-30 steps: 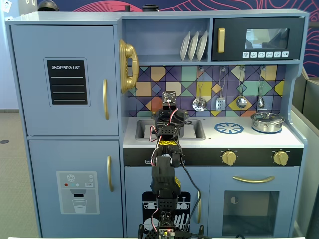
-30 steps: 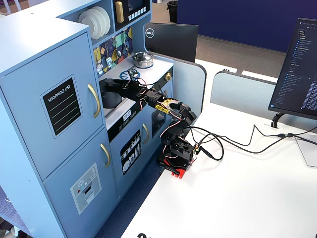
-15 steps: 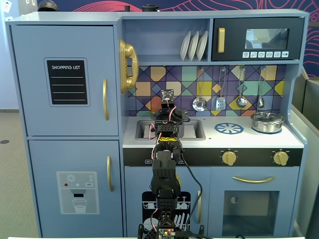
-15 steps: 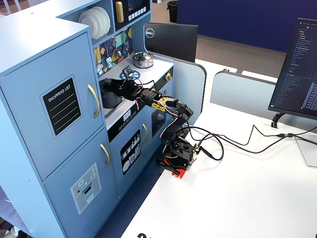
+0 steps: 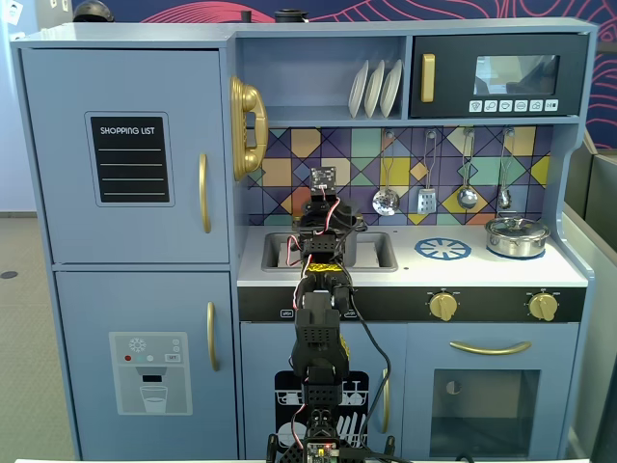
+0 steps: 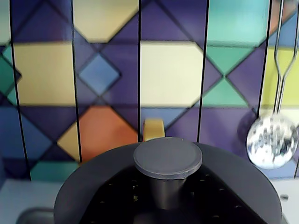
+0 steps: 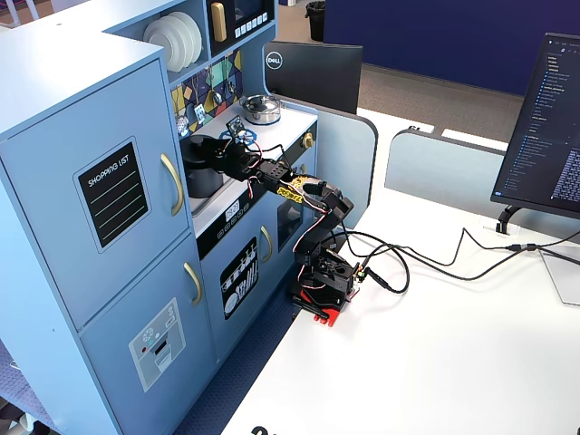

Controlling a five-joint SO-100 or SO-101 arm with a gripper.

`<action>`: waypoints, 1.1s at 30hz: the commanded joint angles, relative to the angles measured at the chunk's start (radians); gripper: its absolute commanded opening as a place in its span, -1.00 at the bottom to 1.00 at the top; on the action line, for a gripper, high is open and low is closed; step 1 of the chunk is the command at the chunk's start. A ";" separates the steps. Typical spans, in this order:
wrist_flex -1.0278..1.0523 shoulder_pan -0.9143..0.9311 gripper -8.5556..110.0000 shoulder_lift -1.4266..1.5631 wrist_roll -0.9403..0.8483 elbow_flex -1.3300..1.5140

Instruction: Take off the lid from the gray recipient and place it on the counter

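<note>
The dark-gray lid (image 6: 93, 186) fills the bottom of the wrist view, its round knob (image 6: 168, 156) in the centre. My gripper (image 6: 166, 198) shows as black jaws on both sides of the knob's stem, shut on it. In a fixed view the gripper (image 7: 217, 152) holds the lid (image 7: 201, 145) over the gray pot (image 7: 201, 181) at the sink end of the white counter (image 7: 272, 127). I cannot tell whether the lid touches the pot's rim. In the front fixed view the arm (image 5: 318, 241) hides pot and lid.
A shiny silver pot (image 5: 517, 235) stands at the counter's right, by the blue burner circle (image 5: 442, 249). The sink (image 5: 376, 253) lies under the arm. Utensils (image 5: 386, 201) hang on the backsplash; a skimmer (image 6: 272, 140) and a yellow faucet (image 6: 153, 129) are close behind the lid.
</note>
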 commanded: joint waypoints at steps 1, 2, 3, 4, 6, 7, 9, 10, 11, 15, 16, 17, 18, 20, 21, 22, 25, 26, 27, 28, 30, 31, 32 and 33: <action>-0.014 0.031 -0.86 0.005 0.003 -0.095; -0.009 0.044 -0.86 0.006 0.006 -0.101; -0.006 0.061 -0.86 0.008 0.011 -0.107; 0.003 0.081 -0.86 0.011 0.015 -0.114; 0.011 0.124 -0.86 0.014 0.018 -0.124; 0.012 0.149 -0.86 0.015 0.025 -0.129; 0.026 0.199 -0.86 0.020 0.029 -0.140; 0.028 0.227 -0.86 0.020 0.032 -0.140; 0.028 0.256 -0.86 0.020 0.038 -0.141; 0.026 0.380 -0.86 0.002 0.060 -0.141; 0.028 0.407 -0.86 -0.005 0.063 -0.143; 0.026 0.430 -0.86 -0.012 0.064 -0.138; 0.021 0.454 -0.86 -0.018 0.069 -0.132; 0.002 0.488 -0.86 -0.034 0.074 -0.117; -0.014 0.505 -0.86 -0.043 0.075 -0.107; -0.023 0.517 -0.86 -0.051 0.075 -0.098; -0.052 0.543 -0.86 -0.077 0.075 -0.069; -0.055 0.546 -0.86 -0.081 0.072 -0.060; -0.071 0.549 -0.86 -0.089 0.071 -0.046; -0.089 0.552 -0.86 -0.097 0.071 -0.035; -0.114 0.554 -0.86 -0.118 0.071 -0.017; -0.129 0.555 -0.86 -0.132 0.069 -0.011; -0.141 0.555 -0.86 -0.141 0.066 -0.003; -0.153 0.554 -0.86 -0.150 0.066 0.006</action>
